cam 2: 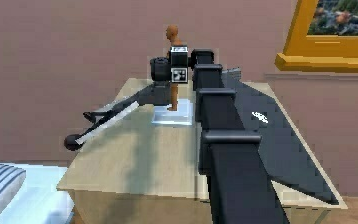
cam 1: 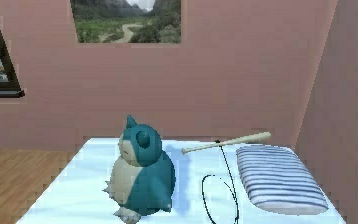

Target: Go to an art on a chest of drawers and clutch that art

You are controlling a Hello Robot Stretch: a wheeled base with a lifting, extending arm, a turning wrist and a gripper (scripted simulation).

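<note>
A white bed (cam 1: 87, 165) filled the lower forward view, with a landscape painting (cam 1: 127, 20) on the pink wall above it. On the sheet sat a teal and cream plush toy (cam 1: 142, 170). A striped pillow (cam 1: 277, 180), a wooden baseball bat (cam 1: 227, 142) and a thin black cable loop (cam 1: 219, 190) lay to its right.

In the arm side view, the dark arm (cam 2: 232, 150) reached across a light wooden chest of drawers (cam 2: 137, 165), beside a dark flat slab (cam 2: 277, 150). A gold-framed picture (cam 2: 332, 30) hung at the upper right.

The art, a small brown statuette (cam 2: 171, 45), stood upright on a white base mid-top, just behind the gripper's body. The gripper (cam 2: 79, 130) pointed toward the chest's left edge. Neither how its jaws stood nor whether it held anything could be told.
</note>
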